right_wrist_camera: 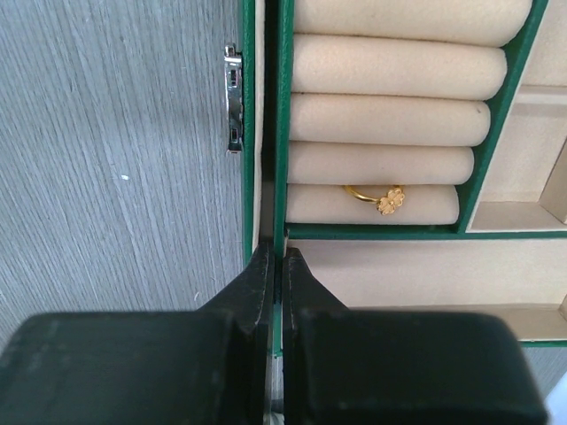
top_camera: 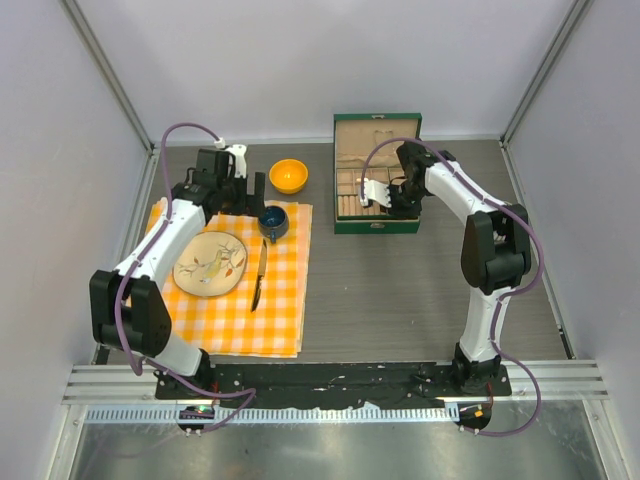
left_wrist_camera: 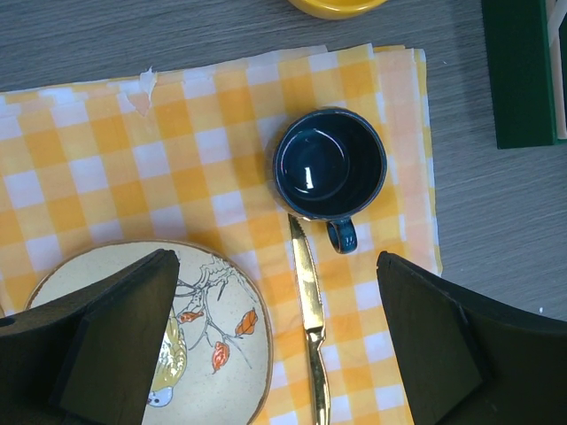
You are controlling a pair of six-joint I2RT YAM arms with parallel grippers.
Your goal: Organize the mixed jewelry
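1. Step in hand, as I judge it: pulling toward me the green jewellery box (top_camera: 376,226), which stands near the far edge of the table, right of its middle, with the lid up.
2. The right gripper (right_wrist_camera: 276,257) is closed, its two fingers pressed together with only a thin slit between them. I see the thin green wall of the box held in that slit.
3. Its tips grip the near wall of the box, the wall that carries the metal clasp (right_wrist_camera: 232,97), at the edge of the compartment with the cream rolls (right_wrist_camera: 390,119).
4. One piece of the mixed jewelry is in view: a gold ring (right_wrist_camera: 376,197) with a small clover ornament. It sits in the groove between the last two rolls, just beside the green divider, and it is apart from the fingers.
5. This ring looks already placed. I find no other jewelry in these pictures, no bracelet and no beads.
6. The left gripper (left_wrist_camera: 276,257) is fully open and empty, above the yellow checked cloth (left_wrist_camera: 106,150) on the left side of the table, over the dark blue mug (left_wrist_camera: 330,164), the knife (left_wrist_camera: 310,301) and the painted plate (left_wrist_camera: 221,292).
7. The next move, I think, calls for drawing the box a little toward the near edge with the right gripper and opening the fingers to let go of it, then finding the next loose piece.
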